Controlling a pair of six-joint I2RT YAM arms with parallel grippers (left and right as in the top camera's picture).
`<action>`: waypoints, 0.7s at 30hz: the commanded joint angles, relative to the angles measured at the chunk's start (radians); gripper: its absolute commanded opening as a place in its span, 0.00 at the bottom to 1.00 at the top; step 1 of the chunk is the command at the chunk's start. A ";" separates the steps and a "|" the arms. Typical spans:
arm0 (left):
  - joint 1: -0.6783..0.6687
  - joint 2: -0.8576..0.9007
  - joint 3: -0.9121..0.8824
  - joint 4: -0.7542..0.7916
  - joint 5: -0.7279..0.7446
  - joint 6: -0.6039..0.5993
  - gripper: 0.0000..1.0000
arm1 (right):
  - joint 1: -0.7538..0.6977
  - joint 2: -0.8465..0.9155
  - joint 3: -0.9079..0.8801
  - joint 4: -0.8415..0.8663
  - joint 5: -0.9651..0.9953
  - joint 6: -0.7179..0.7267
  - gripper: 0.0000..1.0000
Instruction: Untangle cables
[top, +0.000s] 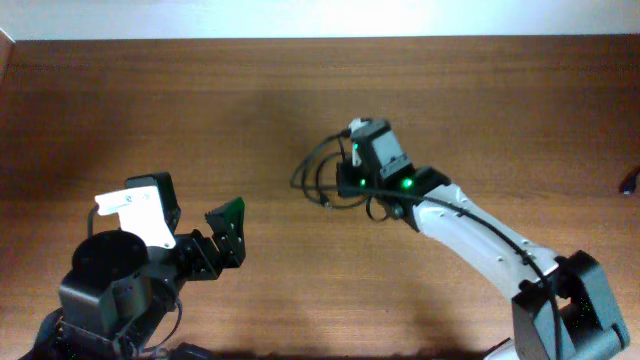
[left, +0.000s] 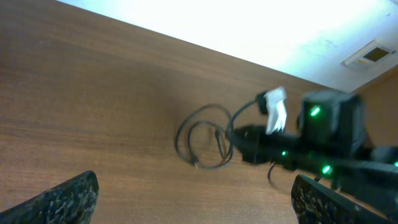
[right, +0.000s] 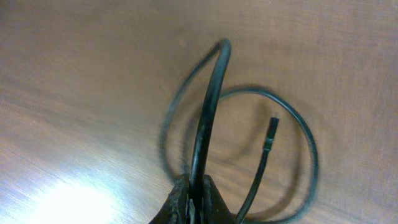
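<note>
The cables (top: 312, 178) are thin black cords looped together above the wooden table at mid-centre. They also show in the left wrist view (left: 202, 144). My right gripper (top: 338, 186) is at the loops' right side and is shut on one strand. In the right wrist view the jaws (right: 193, 200) pinch a cord (right: 208, 118) that arches up and away, and a loose plug end (right: 272, 129) lies inside a loop. My left gripper (top: 228, 236) is open and empty, left of and nearer than the cables. Its fingers frame the left wrist view (left: 196, 208).
A small black object (top: 630, 184) lies at the table's right edge. The wooden table (top: 150, 110) ends at its far edge along the top of the overhead view. The right arm (top: 480, 240) crosses the lower right.
</note>
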 joint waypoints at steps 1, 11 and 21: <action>-0.003 -0.004 0.005 -0.002 0.001 0.016 0.99 | -0.085 -0.099 0.205 0.016 -0.167 -0.006 0.04; -0.003 -0.004 0.005 -0.019 0.001 0.016 0.99 | -0.459 -0.190 0.479 -0.005 -0.228 -0.006 0.04; -0.003 -0.004 0.005 -0.018 0.001 0.016 0.99 | -1.176 -0.203 0.479 -0.197 -0.214 -0.138 0.04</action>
